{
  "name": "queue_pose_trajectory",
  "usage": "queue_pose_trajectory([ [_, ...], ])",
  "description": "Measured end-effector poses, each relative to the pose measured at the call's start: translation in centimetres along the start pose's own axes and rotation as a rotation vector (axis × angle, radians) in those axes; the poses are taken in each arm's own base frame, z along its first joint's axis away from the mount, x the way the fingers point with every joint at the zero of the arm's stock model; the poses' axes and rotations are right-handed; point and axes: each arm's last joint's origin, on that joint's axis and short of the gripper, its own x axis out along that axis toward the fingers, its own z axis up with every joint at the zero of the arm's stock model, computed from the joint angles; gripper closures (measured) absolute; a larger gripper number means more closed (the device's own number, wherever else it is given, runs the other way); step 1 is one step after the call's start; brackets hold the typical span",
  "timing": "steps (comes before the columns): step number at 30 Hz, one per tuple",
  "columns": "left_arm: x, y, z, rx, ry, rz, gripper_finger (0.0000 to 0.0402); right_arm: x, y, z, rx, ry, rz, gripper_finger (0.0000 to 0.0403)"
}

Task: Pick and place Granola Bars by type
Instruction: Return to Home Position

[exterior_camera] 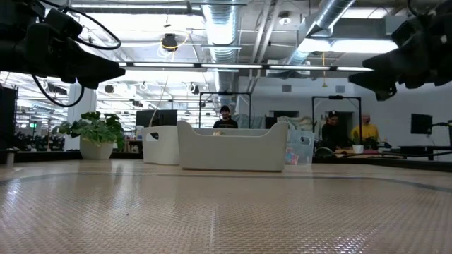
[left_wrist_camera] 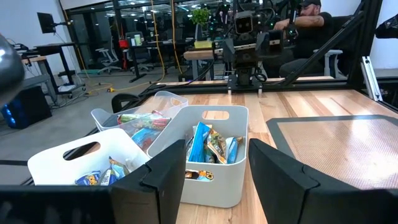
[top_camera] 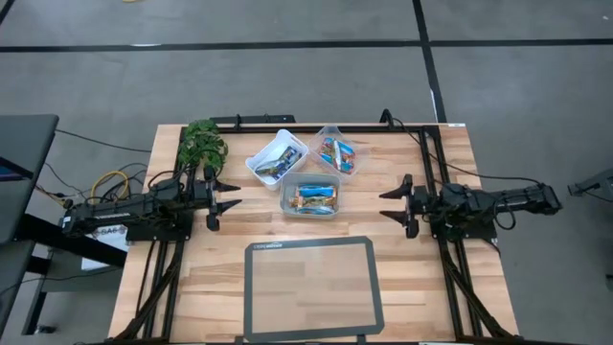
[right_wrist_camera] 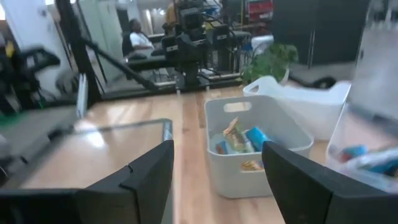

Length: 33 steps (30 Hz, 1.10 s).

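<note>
The granola bars lie in three small plastic tubs at the table's far middle: a white tub (top_camera: 276, 158) with dark and blue bars, a clear tub (top_camera: 336, 153) with blue and red-wrapped bars, and a nearer white tub (top_camera: 312, 196) with blue and tan bars (left_wrist_camera: 208, 146). My left gripper (top_camera: 230, 195) is open and empty, left of the tubs. My right gripper (top_camera: 389, 205) is open and empty, right of them. Both hang above the table.
A grey-framed mat (top_camera: 311, 287) lies at the table's near middle. A green plant (top_camera: 202, 144) stands at the far left corner. People show in the room beyond the table (exterior_camera: 224, 118). Bare wood lies between each gripper and the mat.
</note>
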Motion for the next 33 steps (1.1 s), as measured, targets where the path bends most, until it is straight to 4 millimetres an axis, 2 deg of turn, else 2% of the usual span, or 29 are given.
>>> queue_pose_trajectory([
  [6,0.00,0.00,0.01,0.000,0.000,0.000,0.0233,0.00,0.00,0.00,0.160,0.000,0.000,0.0163],
  [33,0.00,0.00,0.00,0.000,0.000,0.000,0.0233,0.00,0.00,-0.03,0.153,0.001,0.000,0.0163],
])
